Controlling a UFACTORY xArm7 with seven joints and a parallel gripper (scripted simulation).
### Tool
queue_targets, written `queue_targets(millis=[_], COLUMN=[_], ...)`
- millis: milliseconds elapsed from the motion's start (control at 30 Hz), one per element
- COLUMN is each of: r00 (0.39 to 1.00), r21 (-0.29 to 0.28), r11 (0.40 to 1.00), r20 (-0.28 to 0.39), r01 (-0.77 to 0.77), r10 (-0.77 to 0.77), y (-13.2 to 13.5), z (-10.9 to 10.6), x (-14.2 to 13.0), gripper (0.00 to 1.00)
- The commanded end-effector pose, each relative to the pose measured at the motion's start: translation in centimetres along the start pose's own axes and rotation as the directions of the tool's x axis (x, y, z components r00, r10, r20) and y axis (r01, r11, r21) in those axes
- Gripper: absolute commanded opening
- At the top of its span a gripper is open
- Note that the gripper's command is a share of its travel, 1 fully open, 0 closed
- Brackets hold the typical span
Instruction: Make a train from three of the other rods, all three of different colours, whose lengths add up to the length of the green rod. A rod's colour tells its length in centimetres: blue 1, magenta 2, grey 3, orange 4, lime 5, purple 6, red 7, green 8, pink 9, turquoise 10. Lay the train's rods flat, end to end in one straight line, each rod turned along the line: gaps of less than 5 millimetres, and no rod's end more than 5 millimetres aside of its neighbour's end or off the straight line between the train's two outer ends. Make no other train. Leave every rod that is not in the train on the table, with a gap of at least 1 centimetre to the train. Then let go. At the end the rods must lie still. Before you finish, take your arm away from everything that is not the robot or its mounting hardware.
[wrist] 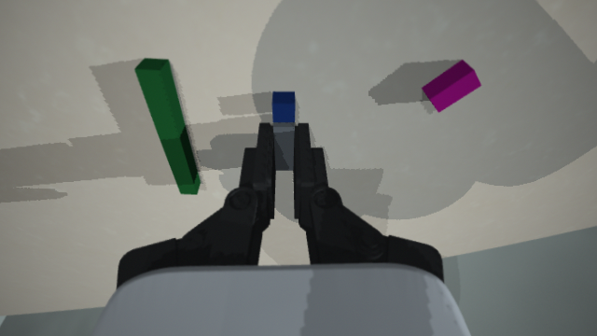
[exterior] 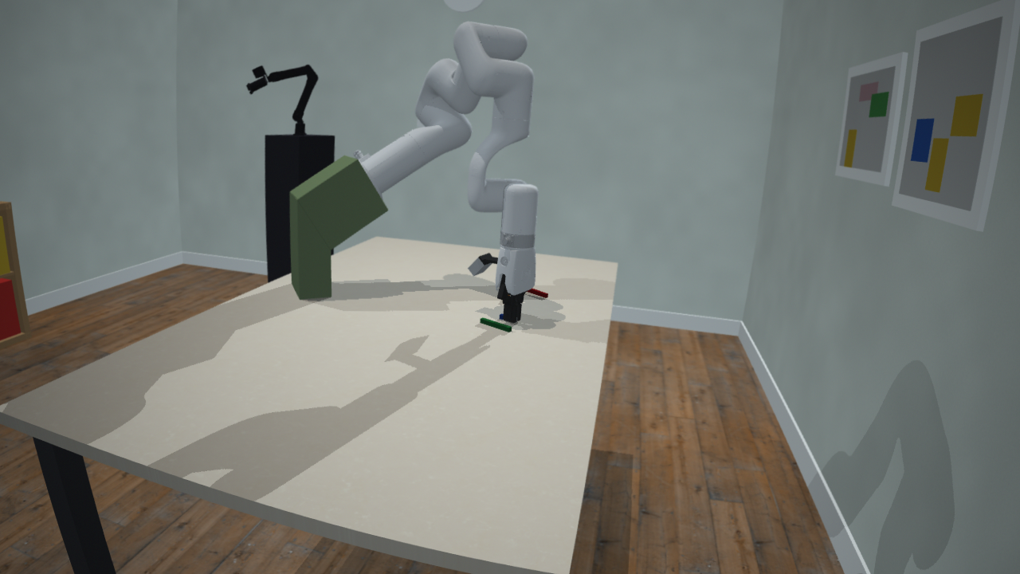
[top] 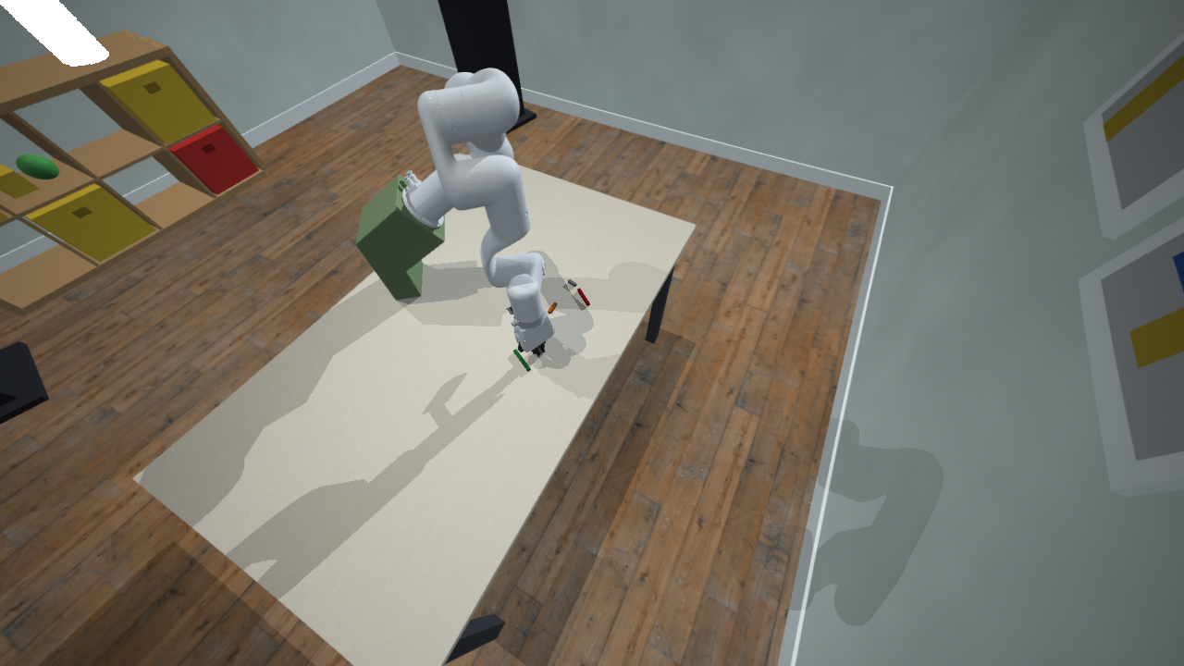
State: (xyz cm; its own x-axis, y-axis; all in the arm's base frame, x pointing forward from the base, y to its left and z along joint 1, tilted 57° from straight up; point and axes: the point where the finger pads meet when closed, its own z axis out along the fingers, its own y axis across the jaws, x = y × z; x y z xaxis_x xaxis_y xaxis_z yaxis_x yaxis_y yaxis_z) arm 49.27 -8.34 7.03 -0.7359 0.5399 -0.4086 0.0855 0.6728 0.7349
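My gripper (top: 537, 351) (exterior: 511, 318) (wrist: 284, 144) points down, low over the table, shut on a grey rod (wrist: 284, 148). In the wrist view the grey rod's far end is at the near end of a short blue rod (exterior: 502, 316) (wrist: 284, 108), in line with it; I cannot tell whether they touch. The green rod (top: 521, 360) (exterior: 496, 324) (wrist: 163, 107) lies left of them in the wrist view, slightly slanted. A magenta rod (wrist: 452, 87) lies to the right, turned askew. An orange rod (top: 552, 307), a red rod (top: 584, 296) (exterior: 539, 293) and a small greyish rod (top: 572, 283) lie farther back.
The pale table (top: 397, 513) (exterior: 428, 457) carries the rods. The arm's green base block (top: 397, 240) (exterior: 320, 235) stands at the table's left side. The arm's shadows fall across the table and the rods. A black stand (exterior: 299, 206) with a small camera arm is behind the table.
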Motion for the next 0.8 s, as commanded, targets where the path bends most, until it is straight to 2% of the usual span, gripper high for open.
queue_targets(millis=[0,167,200,333,367,533,567,633,667,767], r00=[1.0,1.0,1.0,1.0,1.0,1.0,1.0,1.0,1.0,1.0], r21=[0.002,0.002,0.002,0.002,0.002,0.002,0.002,0.002,0.002,0.002], r11=[1.0,1.0,1.0,1.0,1.0,1.0,1.0,1.0,1.0,1.0], r20=[0.002,0.002,0.002,0.002,0.002,0.002,0.002,0.002,0.002,0.002], r01=[0.0,0.0,0.0,0.0,0.0,0.0,0.0,0.0,0.0,0.0], r10=[0.0,0.0,0.0,0.0,0.0,0.0,0.0,0.0,0.0,0.0], y=[-0.08,-0.08,-0.08,-0.08,-0.08,-0.08,-0.08,-0.08,-0.08,-0.08], z=[-0.07,-0.07,-0.07,-0.07,-0.07,-0.07,-0.07,-0.07,-0.07,-0.07], x=[-0.09,-0.09,-0.09,-0.09,-0.09,-0.09,-0.09,-0.09,-0.09,-0.09], gripper=[0.04,0.04,0.08,0.08,0.12,0.16,0.2,0.2,0.24,0.24])
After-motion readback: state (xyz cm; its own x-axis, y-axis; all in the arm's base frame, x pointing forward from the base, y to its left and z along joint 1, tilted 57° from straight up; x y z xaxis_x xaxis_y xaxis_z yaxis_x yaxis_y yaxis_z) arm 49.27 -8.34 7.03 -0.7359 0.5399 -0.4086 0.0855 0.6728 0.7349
